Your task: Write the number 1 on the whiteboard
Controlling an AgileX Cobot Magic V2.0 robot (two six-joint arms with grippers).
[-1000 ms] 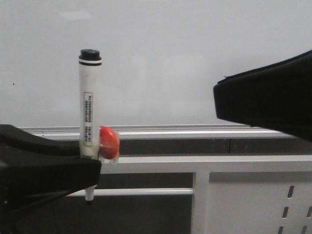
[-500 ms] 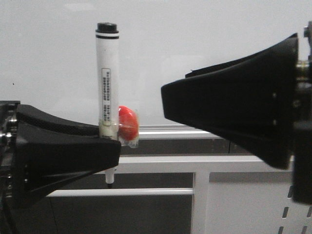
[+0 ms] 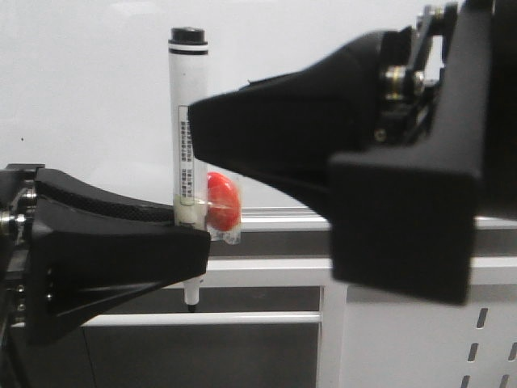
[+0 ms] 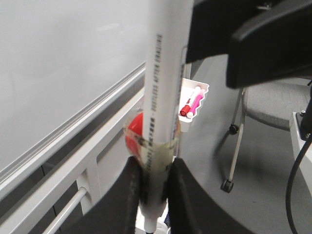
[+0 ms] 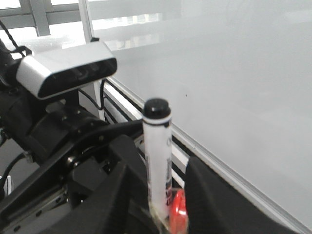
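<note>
The marker (image 3: 187,121) — light, rigid, smooth-barrelled — is held upright near its lower end by the closed left fingers (image 4: 130,195). The spread right fingers (image 5: 204,195) flank its barrel, gripping nothing. The whiteboard (image 3: 89,105) stands behind, unmarked.

Even, dim-grey light; whiteboard (image 3: 97,97) shows soft glare; near black arms are blurred

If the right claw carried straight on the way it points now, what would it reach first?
Most likely the marker: in the right wrist view its upright barrel stands between the right claw's open fingers, held lower down by the left claw. Depth is unclear; the whiteboard lies to the side.
</note>
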